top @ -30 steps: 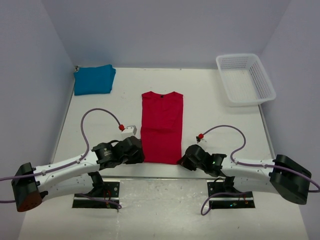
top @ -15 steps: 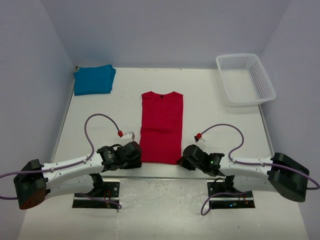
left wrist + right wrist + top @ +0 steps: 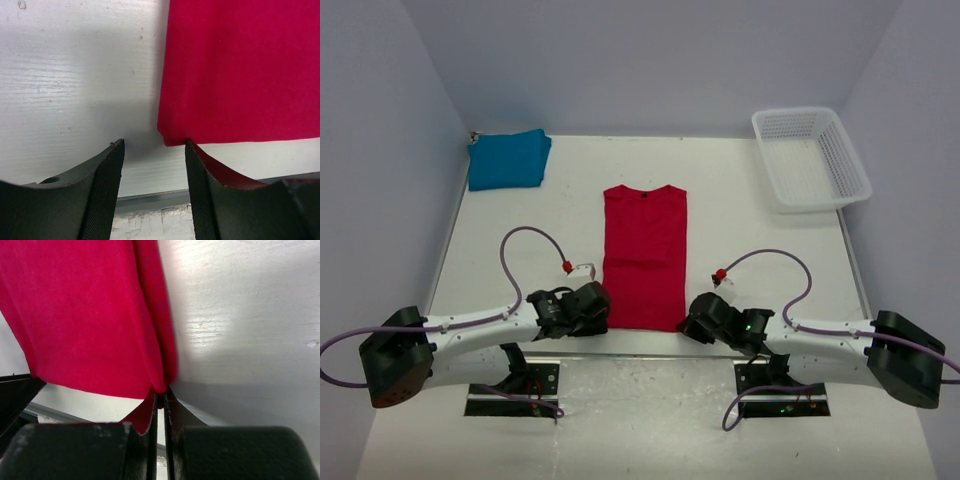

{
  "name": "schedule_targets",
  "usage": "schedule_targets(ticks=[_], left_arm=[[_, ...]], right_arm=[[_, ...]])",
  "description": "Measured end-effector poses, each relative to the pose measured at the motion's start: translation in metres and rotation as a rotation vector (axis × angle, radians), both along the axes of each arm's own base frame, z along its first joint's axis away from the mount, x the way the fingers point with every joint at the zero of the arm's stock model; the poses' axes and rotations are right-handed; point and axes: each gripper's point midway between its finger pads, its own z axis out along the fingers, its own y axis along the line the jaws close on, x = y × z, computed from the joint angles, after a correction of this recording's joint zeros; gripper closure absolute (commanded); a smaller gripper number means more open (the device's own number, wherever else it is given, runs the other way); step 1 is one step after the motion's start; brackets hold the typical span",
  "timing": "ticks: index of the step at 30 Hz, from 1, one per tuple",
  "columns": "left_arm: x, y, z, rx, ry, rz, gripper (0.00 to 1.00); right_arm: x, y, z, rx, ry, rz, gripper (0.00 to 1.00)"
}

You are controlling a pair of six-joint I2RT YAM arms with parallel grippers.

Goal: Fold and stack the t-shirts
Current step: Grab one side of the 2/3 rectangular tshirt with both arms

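No readable text; red t-shirt label (image 3: pixel 644 194) seems blank.

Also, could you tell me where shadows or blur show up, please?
Top external: even light, sharp. Left wrist: soft shadow on the table beside the red t-shirt, ahead of the left hand. Right wrist: broad shadow right of the shirt; right hand nearly black.

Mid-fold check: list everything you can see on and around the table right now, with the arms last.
red t-shirt: one, bright red, flat at the table's middle, neck toward the far edge
teal-blue t-shirt: one, teal-blue, folded, far left corner
basket: one, white mesh, far right corner, looks empty
table: one, white, under everything
cables: two, purple, one looping off each arm
left gripper: one, black, jaws open at the red t-shirt's near left corner
right gripper: one, black, jaws shut on its near right corner
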Motion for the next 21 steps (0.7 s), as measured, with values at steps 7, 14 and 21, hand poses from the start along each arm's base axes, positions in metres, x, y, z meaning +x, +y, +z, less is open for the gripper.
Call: schedule_targets(ticks=[7, 14, 21], left_arm=[[0.009, -0.002, 0.000, -0.015, -0.011, 0.022, 0.48], [0.018, -0.015, -0.001, -0.060, -0.018, 0.015, 0.60], [0.017, -0.025, -0.003, -0.092, -0.007, -0.011, 0.76]], right_arm=[[0.000, -0.001, 0.000, -0.003, -0.002, -0.001, 1.00], [-0.002, -0.003, 0.000, -0.007, 0.000, -0.002, 1.00], [-0.001, -0.005, 0.000, -0.012, -0.002, -0.009, 1.00]])
